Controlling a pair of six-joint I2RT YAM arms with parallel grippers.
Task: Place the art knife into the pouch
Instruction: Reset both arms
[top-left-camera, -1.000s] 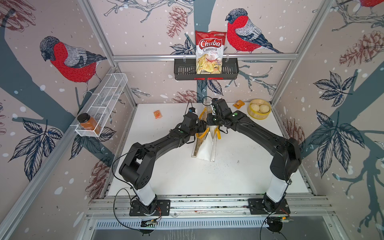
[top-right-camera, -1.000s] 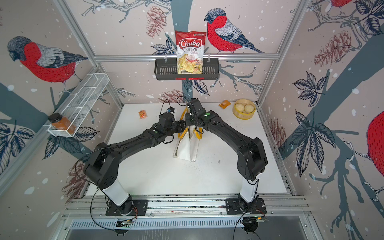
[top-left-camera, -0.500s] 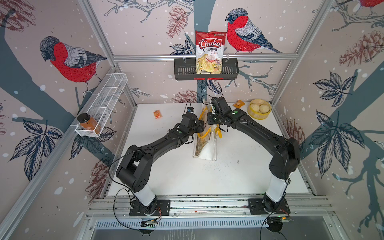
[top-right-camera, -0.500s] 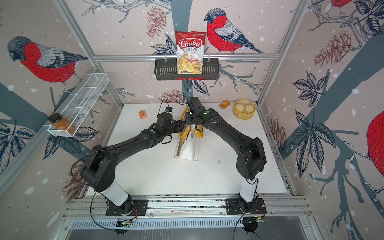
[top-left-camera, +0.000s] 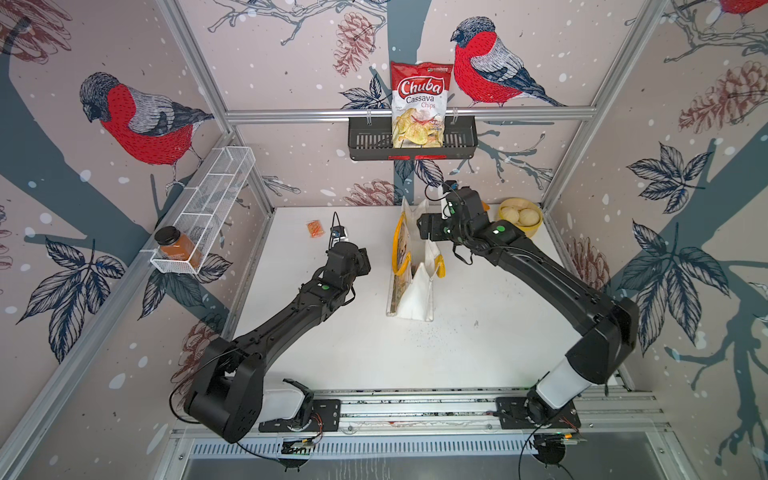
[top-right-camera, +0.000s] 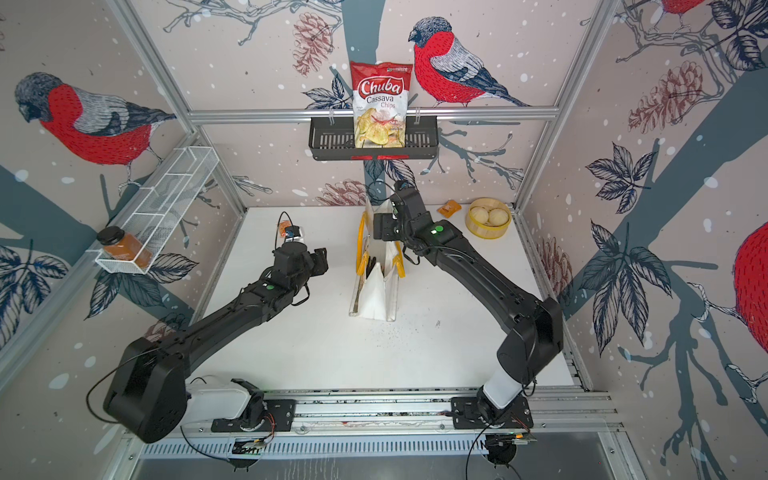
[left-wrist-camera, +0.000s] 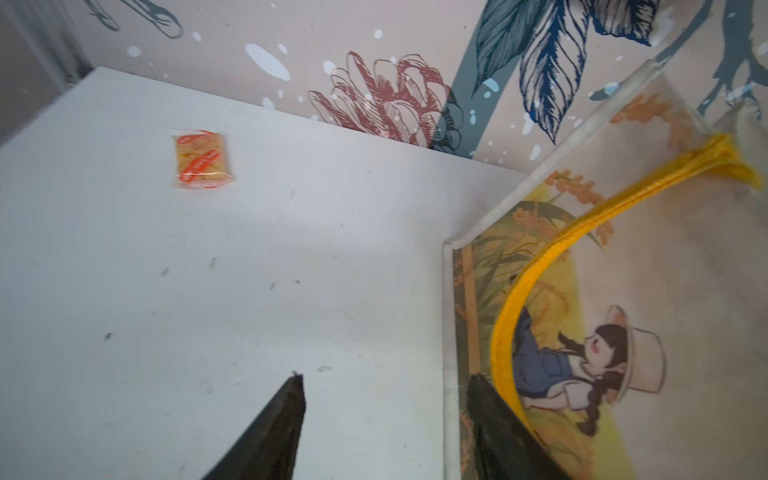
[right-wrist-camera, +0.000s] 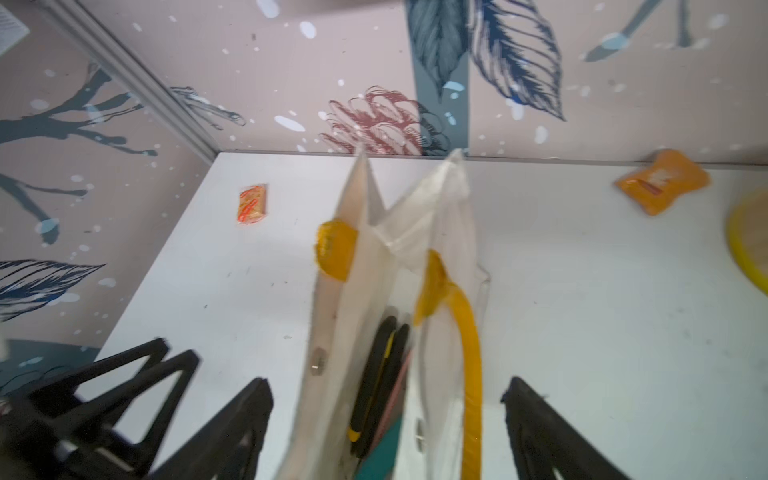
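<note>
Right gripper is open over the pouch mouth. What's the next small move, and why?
Probably raise the right gripper straight up, clear of the pouch. Its jaws stand wide and empty either side of the pouch's mouth, and the black-and-yellow art knife sits inside. A straight lift should avoid snagging the yellow handle beside one finger. The left gripper is open alongside, holding nothing.

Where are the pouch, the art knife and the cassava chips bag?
pouch (top-left-camera: 413, 291): in a top view, on its white folded near side.
art knife (right-wrist-camera: 371, 390): right wrist view, on the black handle inside the pouch.
cassava chips bag (top-left-camera: 419, 104): in a top view, on the middle of its front.
</note>
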